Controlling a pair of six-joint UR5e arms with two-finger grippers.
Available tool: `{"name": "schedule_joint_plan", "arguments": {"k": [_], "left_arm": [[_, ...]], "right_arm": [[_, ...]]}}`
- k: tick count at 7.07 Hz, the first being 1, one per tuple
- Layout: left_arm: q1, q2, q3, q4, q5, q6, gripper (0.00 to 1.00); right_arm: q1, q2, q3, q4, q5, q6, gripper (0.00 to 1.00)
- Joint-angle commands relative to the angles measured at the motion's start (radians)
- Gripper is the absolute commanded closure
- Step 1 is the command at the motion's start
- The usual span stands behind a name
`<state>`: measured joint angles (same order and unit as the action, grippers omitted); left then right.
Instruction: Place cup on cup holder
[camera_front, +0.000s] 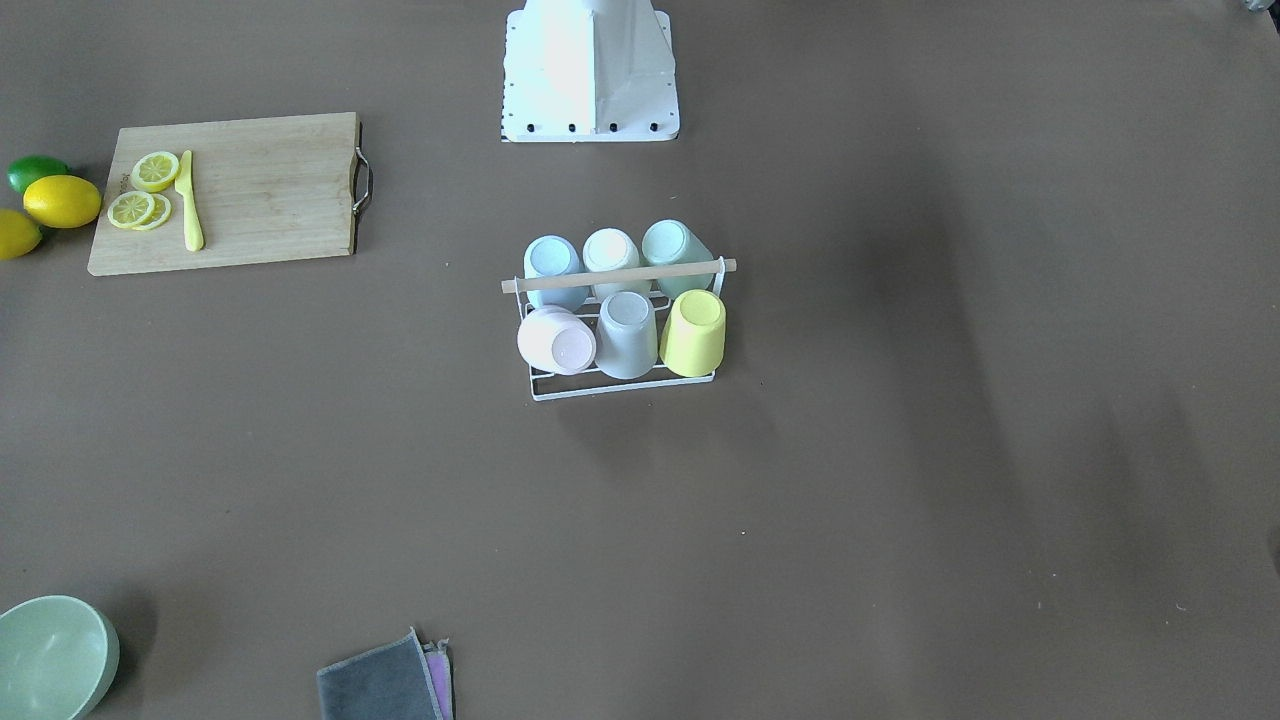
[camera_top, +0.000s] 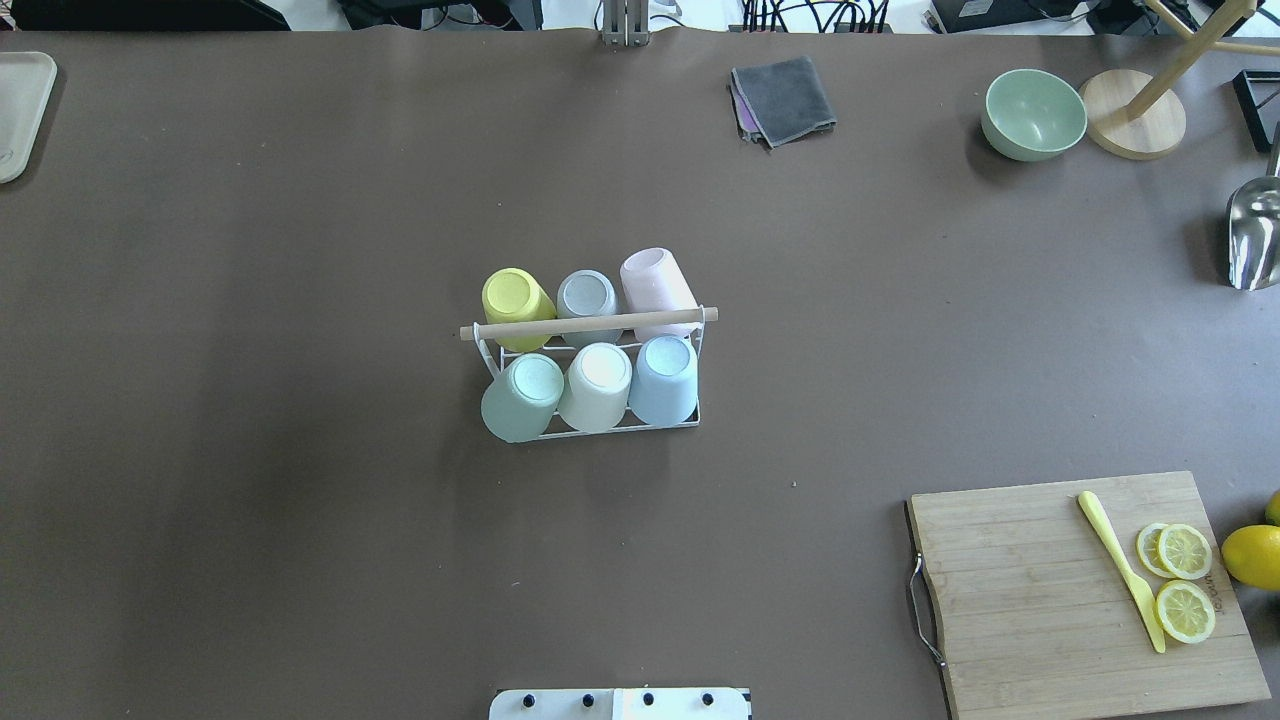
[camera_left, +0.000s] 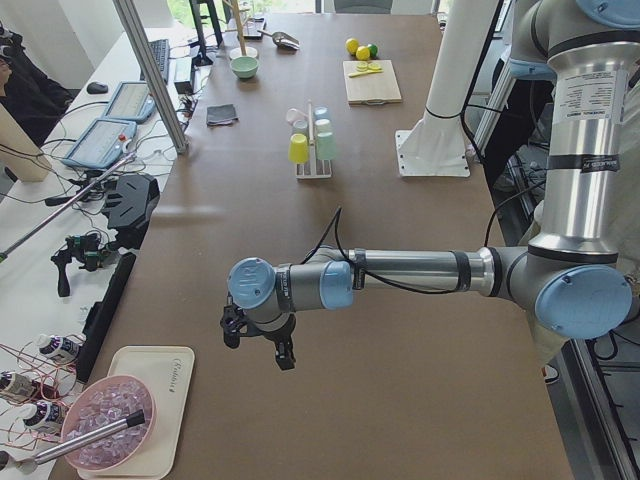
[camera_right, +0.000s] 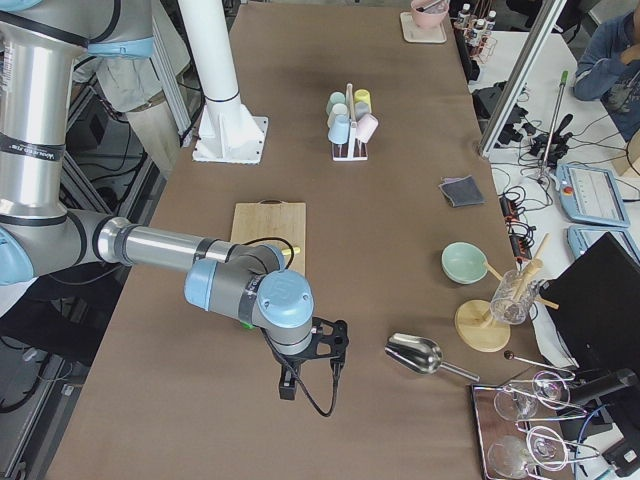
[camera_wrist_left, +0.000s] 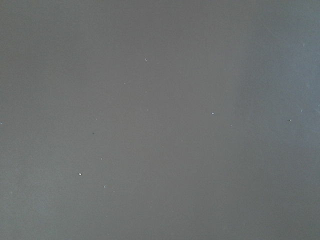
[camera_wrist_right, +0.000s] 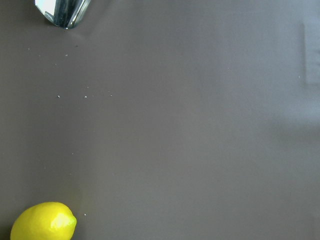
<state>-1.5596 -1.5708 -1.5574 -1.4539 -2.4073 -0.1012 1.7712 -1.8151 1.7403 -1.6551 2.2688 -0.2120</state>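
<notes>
The cup holder (camera_top: 600, 428), a white wire rack with a wooden rod (camera_top: 588, 324) across its top, stands mid-table. Several cups sit upside down on it: yellow (camera_top: 517, 300), grey (camera_top: 588, 297) and pink (camera_top: 655, 282) in the far row, teal (camera_top: 522, 395), white (camera_top: 598, 383) and blue (camera_top: 664, 377) in the near row. The pink cup (camera_front: 556, 340) leans outward. My left gripper (camera_left: 257, 348) hangs over bare table far from the rack. The right gripper (camera_right: 310, 370) hovers near the lemons. Both show only in the side views, and both are open.
A cutting board (camera_top: 1040, 590) holds lemon slices and a yellow knife, with a lemon (camera_wrist_right: 44, 222) beside it. A metal scoop (camera_top: 1255, 235), green bowl (camera_top: 1033, 113), wooden stand (camera_top: 1135, 125) and grey cloth (camera_top: 783, 97) lie along the far edge. A tray (camera_top: 20, 110) sits far left.
</notes>
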Motion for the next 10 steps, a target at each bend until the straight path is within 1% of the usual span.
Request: {"name": "schedule_joint_plan", "arguments": {"k": [1, 2, 3, 4, 5, 8, 10], "left_arm": [[-0.010, 0.002, 0.000, 0.003, -0.001, -0.002, 0.02], [-0.017, 0.003, 0.000, 0.004, -0.006, 0.000, 0.02], [-0.026, 0.003, 0.000, 0.003, -0.006, 0.000, 0.02], [-0.027, 0.020, -0.004, 0.000, -0.009, 0.000, 0.02], [-0.031, 0.029, -0.012, -0.005, -0.010, 0.002, 0.02], [-0.033, 0.014, -0.027, 0.012, -0.009, 0.000, 0.02], [-0.028, 0.003, -0.071, 0.079, -0.003, -0.002, 0.02]], "right_arm": [[-0.061, 0.002, 0.016, 0.084, 0.000, -0.027, 0.00], [-0.094, 0.002, 0.021, 0.109, 0.001, -0.009, 0.00], [-0.122, 0.011, 0.022, 0.109, 0.005, 0.017, 0.00], [-0.160, 0.025, 0.037, 0.109, 0.005, 0.122, 0.00], [-0.186, 0.031, 0.048, 0.110, 0.006, 0.185, 0.00], [-0.194, 0.030, 0.042, 0.112, 0.005, 0.184, 0.00], [-0.194, 0.028, 0.041, 0.112, 0.001, 0.184, 0.00]]}}
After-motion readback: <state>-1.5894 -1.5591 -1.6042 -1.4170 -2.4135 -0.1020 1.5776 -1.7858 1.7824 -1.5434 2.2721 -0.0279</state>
